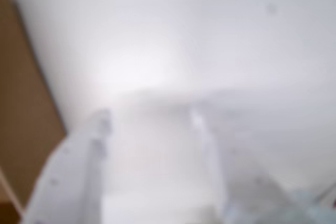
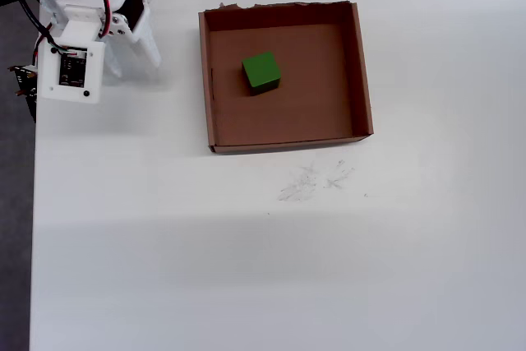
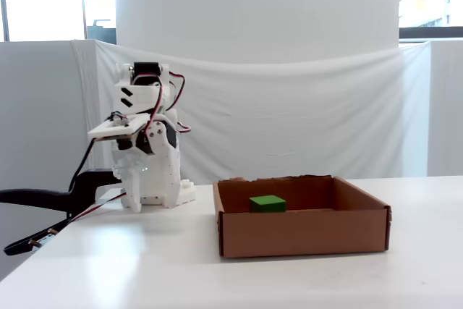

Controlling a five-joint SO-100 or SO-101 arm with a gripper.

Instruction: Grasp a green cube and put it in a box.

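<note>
Bright green, matte, solid-looking: the green cube point(image 2: 261, 71) sits inside the box point(image 2: 362, 80), on its floor, in the upper-left part as the overhead view shows it, apart from every wall; the fixed view has its top face point(image 3: 268, 203) showing just over the front wall. By these pictures the task reads as done, or all but. Handling judgement: small block, edges slightly rounded, flat parallel faces, likely light and rigid, not fragile; the finish looks smooth, so some slip under a weak pinch is possible. Best hold would be across two opposite side faces at mid-height, fingers square to the faces, not on the corners. Box: brown corrugated cardboard, shallow, square, low walls, the far edge ragged and torn in the overhead view; probably light enough to slide on the table point(image 2: 246, 269) if nudged. Table: plain white, smooth, with faint grey scuff marks point(image 2: 316, 180) just beside the box's near wall. The arm is folded back at the left of both the overhead and fixed views, well apart from the box. Tool point(image 1: 149, 116): the wrist view is badly blurred, but two pale fingers stand with bare white table between them, so it reads as moderately spread and holding nothing; a brown strip of the box shows at that view's left edge point(image 1: 21, 103).
</note>
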